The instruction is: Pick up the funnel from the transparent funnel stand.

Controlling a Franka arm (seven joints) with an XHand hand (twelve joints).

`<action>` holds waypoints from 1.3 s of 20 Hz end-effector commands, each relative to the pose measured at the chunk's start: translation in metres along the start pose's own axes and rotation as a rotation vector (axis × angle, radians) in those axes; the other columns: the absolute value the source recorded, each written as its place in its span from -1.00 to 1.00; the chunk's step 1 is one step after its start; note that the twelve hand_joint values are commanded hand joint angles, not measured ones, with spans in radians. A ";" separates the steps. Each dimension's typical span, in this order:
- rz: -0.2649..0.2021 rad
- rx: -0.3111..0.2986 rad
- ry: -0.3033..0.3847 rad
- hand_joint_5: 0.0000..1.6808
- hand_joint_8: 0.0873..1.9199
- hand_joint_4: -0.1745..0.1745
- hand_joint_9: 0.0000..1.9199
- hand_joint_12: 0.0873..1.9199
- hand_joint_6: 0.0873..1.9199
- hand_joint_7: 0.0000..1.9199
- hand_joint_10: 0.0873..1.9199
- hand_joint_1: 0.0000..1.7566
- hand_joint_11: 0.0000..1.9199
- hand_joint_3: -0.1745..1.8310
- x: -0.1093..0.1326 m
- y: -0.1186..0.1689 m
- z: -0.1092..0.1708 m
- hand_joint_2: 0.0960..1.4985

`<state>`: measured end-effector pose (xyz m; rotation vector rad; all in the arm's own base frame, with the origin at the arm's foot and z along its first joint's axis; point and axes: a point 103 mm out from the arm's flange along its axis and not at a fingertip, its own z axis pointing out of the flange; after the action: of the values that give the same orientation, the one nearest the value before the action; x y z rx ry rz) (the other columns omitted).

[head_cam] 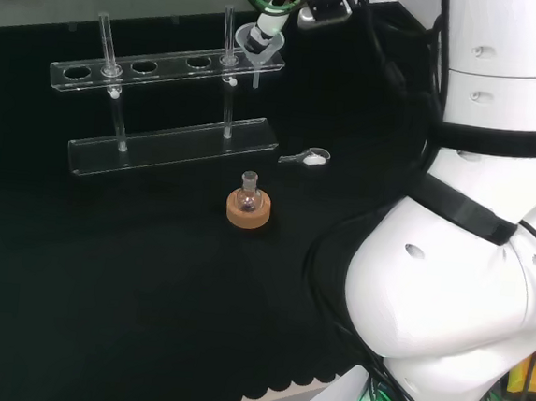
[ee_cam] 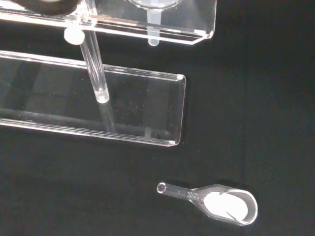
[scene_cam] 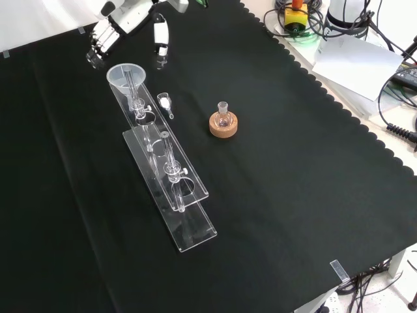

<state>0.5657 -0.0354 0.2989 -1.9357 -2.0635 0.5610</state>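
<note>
The funnel sits in the end hole of the transparent funnel stand. The hand hovers just beyond it, fingers extended and relaxed, holding nothing.

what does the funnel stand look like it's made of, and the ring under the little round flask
The transparent two-tier funnel stand looks like clear acrylic or similar plastic, glossy: the black cloth shows through it and its edges catch light. Glass can't be ruled out. The tan ring under the small round flask looks like cork: matte, light brown.
</note>
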 end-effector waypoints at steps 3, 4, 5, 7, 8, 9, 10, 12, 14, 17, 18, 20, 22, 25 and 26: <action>-0.003 0.008 -0.013 -1.00 -1.00 -0.25 -0.98 0.62 -1.00 -0.93 -0.15 -0.21 -0.85 -0.53 -0.001 0.017 0.010 -0.11; -0.001 0.011 -0.012 -1.00 -1.00 -0.26 -0.98 0.61 -1.00 -0.94 -0.15 -0.21 -0.85 -0.52 -0.001 0.017 0.011 -0.12; 0.001 0.016 -0.013 -1.00 -1.00 -0.26 -0.97 0.61 -1.00 -0.94 -0.14 -0.21 -0.85 -0.51 -0.001 0.018 0.011 -0.13; 0.005 0.020 -0.007 -1.00 -1.00 -0.26 -0.97 0.61 -1.00 -0.94 -0.14 -0.21 -0.85 -0.49 -0.003 0.019 0.012 -0.14; 0.006 0.020 -0.004 -1.00 -0.99 -0.26 -0.97 0.61 -1.00 -0.95 -0.15 -0.21 -0.84 -0.47 -0.004 0.020 0.013 -0.15; 0.007 0.021 -0.003 -0.99 -0.97 -0.26 -0.96 0.61 -1.00 -0.95 -0.15 -0.20 -0.84 -0.45 -0.004 0.020 0.013 -0.17; 0.008 0.023 -0.002 -0.99 -0.92 -0.26 -0.96 0.61 -1.00 -0.97 -0.15 -0.20 -0.84 -0.43 -0.005 0.020 0.013 -0.18; 0.010 0.026 -0.002 -0.99 -0.84 -0.27 -0.95 0.61 -1.00 -0.99 -0.14 -0.20 -0.84 -0.39 -0.005 0.021 0.014 -0.21; 0.017 0.026 -0.007 -0.98 -0.82 -0.27 -0.94 0.61 -1.00 -1.00 -0.14 -0.20 -0.84 -0.38 -0.006 0.022 0.015 -0.21; 0.023 0.022 -0.008 -0.98 -0.81 -0.27 -0.93 0.61 -1.00 -1.00 -0.14 -0.20 -0.83 -0.38 -0.005 0.025 0.016 -0.21; 0.022 0.026 -0.007 -0.98 -0.81 -0.27 -0.93 0.61 -1.00 -1.00 -0.14 -0.20 -0.83 -0.38 -0.006 0.026 0.017 -0.21; 0.023 0.036 -0.010 -0.98 -0.81 -0.27 -0.93 0.61 -1.00 -1.00 -0.14 -0.20 -0.83 -0.38 -0.005 0.029 0.018 -0.21; 0.024 0.033 -0.005 -0.98 -0.80 -0.27 -0.92 0.61 -1.00 -1.00 -0.14 -0.20 -0.83 -0.38 -0.007 0.031 0.019 -0.21; 0.022 0.055 -0.009 -0.98 -0.80 -0.27 -0.92 0.61 -1.00 -1.00 -0.14 -0.20 -0.83 -0.38 -0.007 0.034 0.020 -0.21; 0.021 0.061 -0.012 -0.98 -0.80 -0.27 -0.92 0.61 -1.00 -1.00 -0.14 -0.19 -0.83 -0.37 -0.006 0.036 0.020 -0.21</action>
<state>0.5870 -0.0420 0.2687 -1.9421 -2.0255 0.6068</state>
